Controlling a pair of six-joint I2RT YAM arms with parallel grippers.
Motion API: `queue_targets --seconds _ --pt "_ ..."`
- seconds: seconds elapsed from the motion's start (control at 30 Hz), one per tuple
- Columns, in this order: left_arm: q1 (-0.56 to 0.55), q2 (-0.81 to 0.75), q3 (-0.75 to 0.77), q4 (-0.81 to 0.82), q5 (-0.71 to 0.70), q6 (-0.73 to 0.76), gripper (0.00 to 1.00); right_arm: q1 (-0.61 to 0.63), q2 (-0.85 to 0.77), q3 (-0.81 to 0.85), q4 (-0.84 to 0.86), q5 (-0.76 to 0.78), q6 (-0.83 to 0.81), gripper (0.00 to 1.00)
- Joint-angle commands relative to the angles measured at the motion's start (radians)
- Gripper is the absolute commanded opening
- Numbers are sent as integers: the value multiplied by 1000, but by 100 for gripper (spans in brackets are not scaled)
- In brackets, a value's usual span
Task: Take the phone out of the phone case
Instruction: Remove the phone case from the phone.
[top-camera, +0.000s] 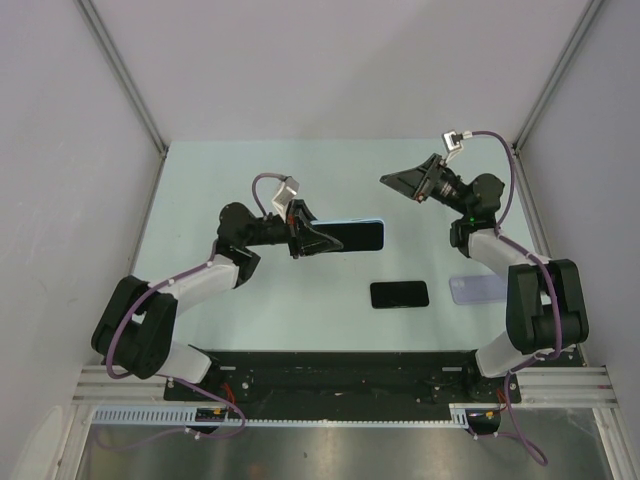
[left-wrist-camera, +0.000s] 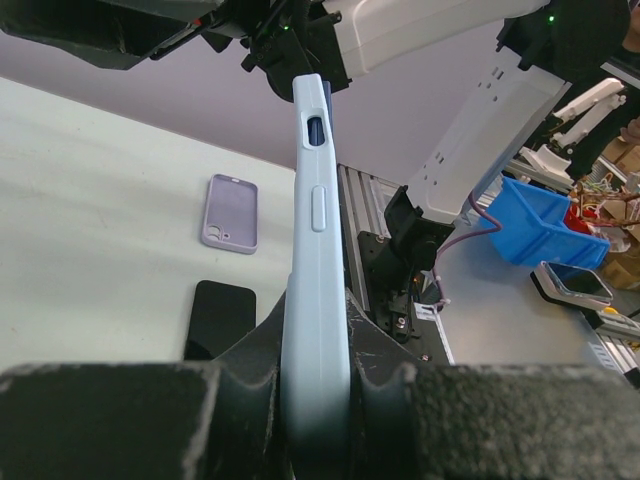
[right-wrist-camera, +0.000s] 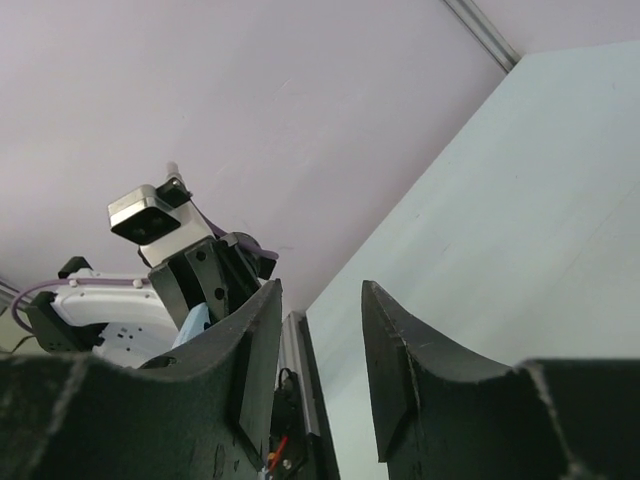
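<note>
The left tool (top-camera: 312, 241) was clamped on one end of the blue phone case (top-camera: 355, 236), held above the table; its dark face suggested a phone inside. At its 2 o'clock the right tool (top-camera: 395, 183) hung empty, jaws apart. It likely had to come in and pry the phone free.

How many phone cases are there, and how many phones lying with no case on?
Phone cases: 2 (light blue case, lilac case)
Bare phones: 1 (black phone)
Total: 3
</note>
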Motion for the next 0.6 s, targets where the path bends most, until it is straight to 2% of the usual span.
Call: queue_targets --seconds 0.0,0.27,0.57 --pt "9 -36 42 83 -18 17 0 11 -48 6 4 -35 -96 42" --pt "11 -31 37 83 -29 17 0 25 -91 6 -57 -70 -269 39" --pt "14 -31 40 83 -31 22 0 31 -117 7 -88 -90 -337 39"
